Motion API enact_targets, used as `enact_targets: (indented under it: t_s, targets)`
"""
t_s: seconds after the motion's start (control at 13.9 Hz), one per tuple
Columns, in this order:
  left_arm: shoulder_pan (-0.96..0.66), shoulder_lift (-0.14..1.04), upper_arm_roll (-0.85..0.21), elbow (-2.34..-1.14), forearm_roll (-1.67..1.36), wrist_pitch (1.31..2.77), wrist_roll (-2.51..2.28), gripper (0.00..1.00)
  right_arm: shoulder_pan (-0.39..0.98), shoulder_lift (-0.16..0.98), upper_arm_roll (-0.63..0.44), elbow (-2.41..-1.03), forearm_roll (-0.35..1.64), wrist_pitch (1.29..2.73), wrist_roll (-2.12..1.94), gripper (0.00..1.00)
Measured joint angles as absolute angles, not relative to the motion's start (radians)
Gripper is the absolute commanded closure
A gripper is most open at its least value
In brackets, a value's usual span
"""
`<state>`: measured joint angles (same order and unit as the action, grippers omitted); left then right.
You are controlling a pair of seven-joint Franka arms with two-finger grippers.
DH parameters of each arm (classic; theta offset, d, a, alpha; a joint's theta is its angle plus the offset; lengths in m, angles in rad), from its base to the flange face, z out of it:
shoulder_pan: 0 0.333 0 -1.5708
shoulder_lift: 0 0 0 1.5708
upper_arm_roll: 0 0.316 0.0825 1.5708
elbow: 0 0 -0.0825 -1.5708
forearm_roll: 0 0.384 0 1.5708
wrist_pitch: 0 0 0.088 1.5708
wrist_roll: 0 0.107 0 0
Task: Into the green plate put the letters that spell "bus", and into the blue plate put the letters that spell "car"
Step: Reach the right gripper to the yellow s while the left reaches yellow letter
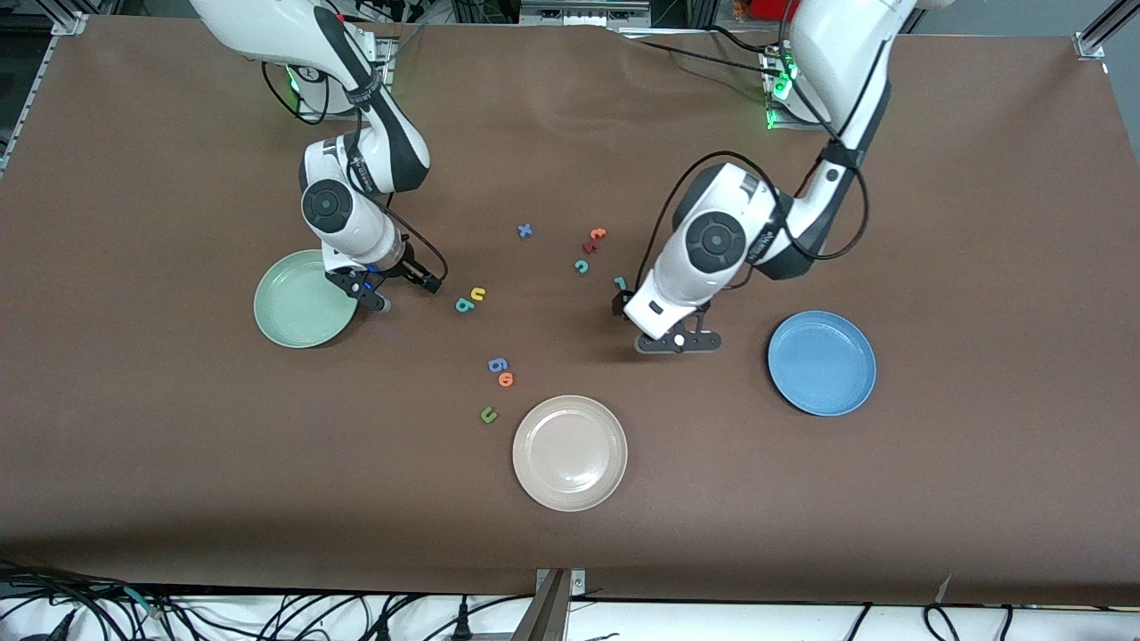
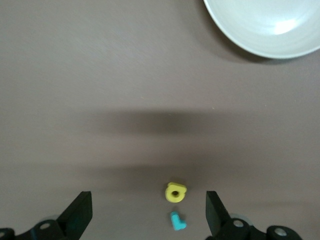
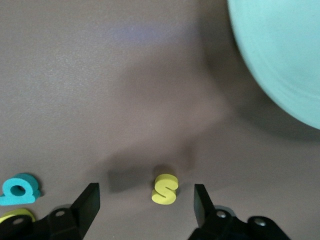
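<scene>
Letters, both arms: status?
Right gripper open, straddling yellow s beside green plate. Left gripper open over yellow a, teal r. Nothing blocking.

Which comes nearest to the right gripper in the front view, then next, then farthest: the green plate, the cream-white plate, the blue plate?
1. The green plate: right beside the right gripper, at the right arm's end of the table.
2. The cream-white plate: mid-table, nearer the front camera.
3. The blue plate: at the left arm's end.

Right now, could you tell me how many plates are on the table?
3: the green plate beside the right tool, the blue plate toward the left arm's end, the cream plate nearest the front camera.
</scene>
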<state>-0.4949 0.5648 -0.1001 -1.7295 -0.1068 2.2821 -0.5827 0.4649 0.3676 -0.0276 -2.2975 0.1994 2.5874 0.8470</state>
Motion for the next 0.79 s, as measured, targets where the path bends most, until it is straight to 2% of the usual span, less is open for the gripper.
enact_targets:
  t_s: [0.22, 0.43, 0.65, 0.79]
  targets:
    - [-0.534, 0.566, -0.100, -1.847, -0.107, 2.460, -0.625, 0.00, 0.465, 0.352, -0.028, -2.337, 0.200, 2.640, 0.880, 0.17]
    - [-0.557, 0.572, -0.100, -1.920, -0.107, 2.547, -0.659, 0.00, 0.465, 0.342, -0.028, -2.357, 0.200, 2.650, 0.888, 0.17]
    - [-0.568, 0.583, -0.100, -1.934, -0.107, 2.553, -0.666, 0.00, 0.465, 0.343, -0.028, -2.364, 0.200, 2.651, 0.890, 0.33]
    - [-0.570, 0.598, -0.100, -1.934, -0.107, 2.555, -0.667, 0.01, 0.465, 0.347, -0.028, -2.368, 0.200, 2.658, 0.890, 0.36]
